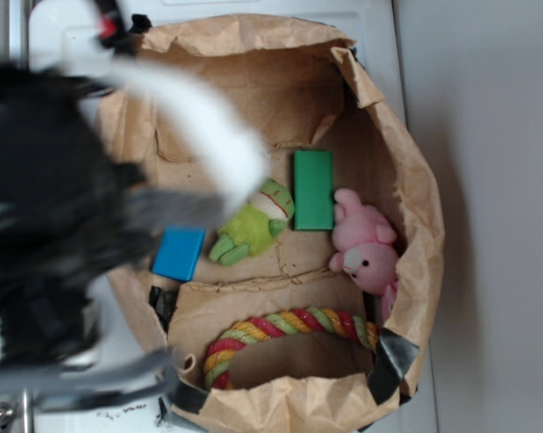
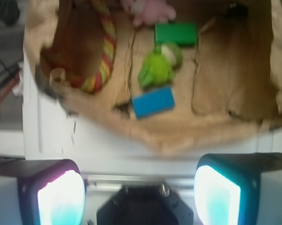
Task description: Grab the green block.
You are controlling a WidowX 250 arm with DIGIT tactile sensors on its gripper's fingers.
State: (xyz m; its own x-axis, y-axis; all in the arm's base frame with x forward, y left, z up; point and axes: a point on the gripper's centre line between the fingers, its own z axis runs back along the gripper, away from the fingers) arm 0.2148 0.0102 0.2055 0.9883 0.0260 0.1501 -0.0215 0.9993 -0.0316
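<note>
The green block (image 1: 313,189) lies flat on the floor of a brown paper bag (image 1: 407,162), between a lime plush frog (image 1: 253,225) and a pink plush bunny (image 1: 369,244). In the wrist view the green block (image 2: 175,33) sits near the top, beyond the frog (image 2: 159,66) and a blue block (image 2: 153,101). My gripper (image 2: 139,193) is open, its two glowing pads wide apart with nothing between them. It hovers outside the bag's near edge, well short of the green block. In the exterior view the arm is a dark blur at the left and its fingers are hidden.
The blue block (image 1: 179,253) lies by the bag's left wall. A coloured rope ring (image 1: 289,336) fills the bag's lower part. The bag's crumpled walls (image 2: 178,133) rise around everything. It rests on a white surface (image 2: 103,145).
</note>
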